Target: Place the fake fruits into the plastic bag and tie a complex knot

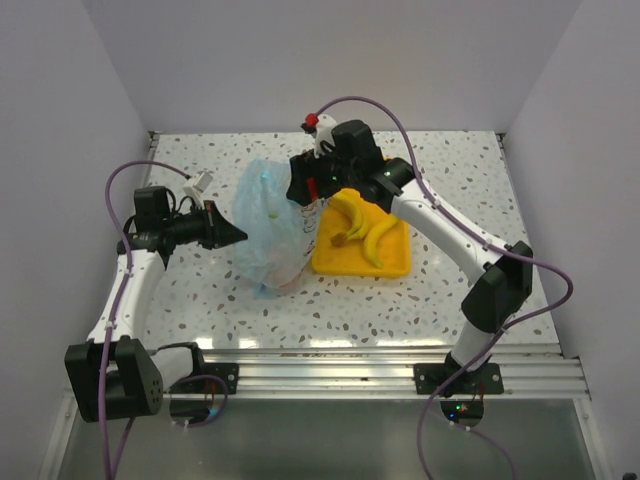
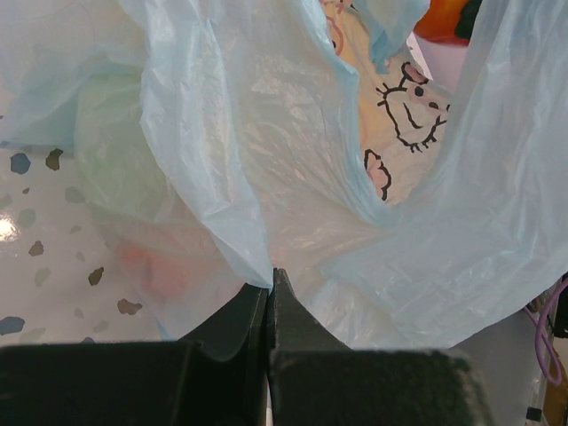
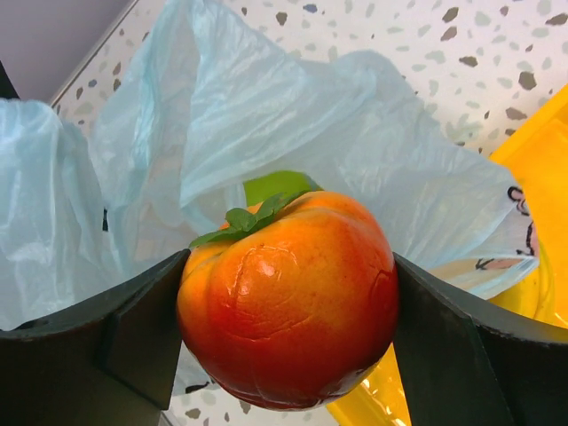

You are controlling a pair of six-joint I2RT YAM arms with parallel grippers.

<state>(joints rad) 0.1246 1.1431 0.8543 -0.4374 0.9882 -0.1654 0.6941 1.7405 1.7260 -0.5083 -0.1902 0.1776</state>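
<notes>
The light-blue plastic bag point(image 1: 268, 225) stands open in the middle of the table. My left gripper point(image 1: 238, 234) is shut on its near-left rim, and the film point(image 2: 293, 177) rises straight from the pinched jaws point(image 2: 270, 280). My right gripper point(image 1: 305, 195) hangs over the bag's mouth, shut on an orange-red fake fruit point(image 3: 288, 297) with green leaves. That fruit's edge peeks in at the left wrist view's top point(image 2: 441, 18). A green fruit point(image 3: 275, 185) shows just behind it. Greenish point(image 2: 115, 133) and pinkish point(image 2: 151, 266) shapes show through the film. Yellow bananas point(image 1: 358, 228) lie on the tray.
The yellow tray point(image 1: 395, 262) sits right of the bag, touching it; its corner point(image 3: 532, 160) shows in the right wrist view. White walls enclose the speckled table point(image 1: 460, 170) on three sides. An aluminium rail point(image 1: 330, 375) runs along the near edge.
</notes>
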